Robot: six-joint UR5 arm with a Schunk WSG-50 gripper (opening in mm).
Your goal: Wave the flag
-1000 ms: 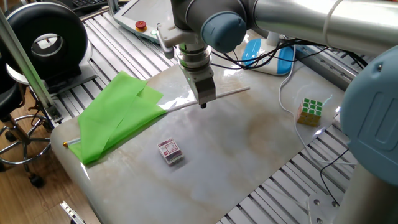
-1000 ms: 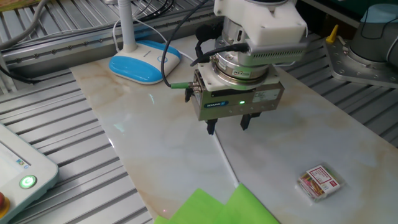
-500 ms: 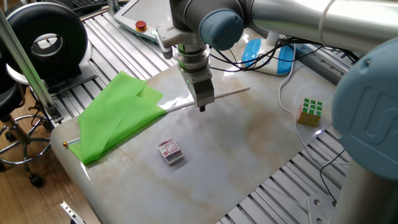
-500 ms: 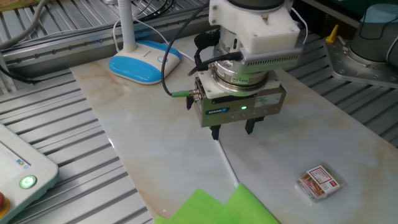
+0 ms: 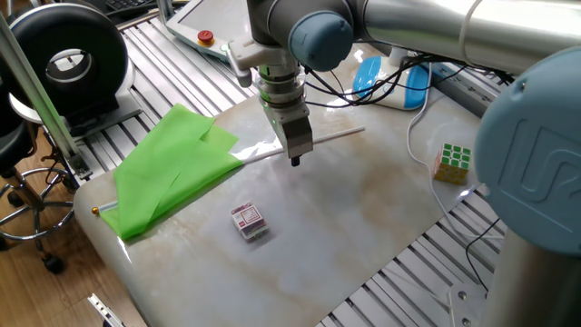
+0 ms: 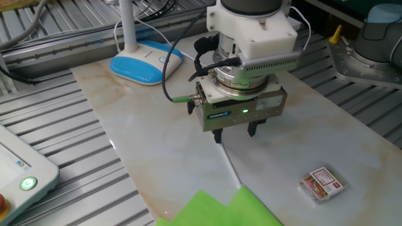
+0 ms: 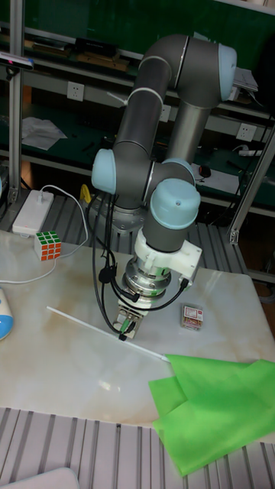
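So your flag (image 5: pixel 172 168) is lying flat on the marble-look table (image 5: pixel 363 227), toward the end near the black ring-shaped device (image 5: pixel 68 59). The cloth is a bright lime green, thin, and folded over itself in a couple of loose layers, so you get darker creased patches where it doubles up. One corner hangs a bit past the table edge. In the tall fixed view it's the big green sheet (image 7: pixel 218 412) at the bottom right.

The pole (image 5: pixel 336 135) is long, slim and white, running diagonally across the tabletop out from under the cloth. You can see the small gold-orange tip (image 5: pixel 94 211) poking out at the far end of the cloth, right at the table edge.

Your gripper (image 6: pixel 235 134) is pointing straight down over the bare stretch of pole, just past the cloth's edge. The two fingers are spread apart, one on either side of the pole, not clamped on it. I can't tell whether the fingertips actually touch the table.

Other stuff on the table: a small red-and-white box (image 5: pixel 249 221) near the cloth, a Rubik's cube (image 5: pixel 452 162) well off to the other side, and a blue-and-white lamp base (image 6: pixel 146 63) behind the arm.
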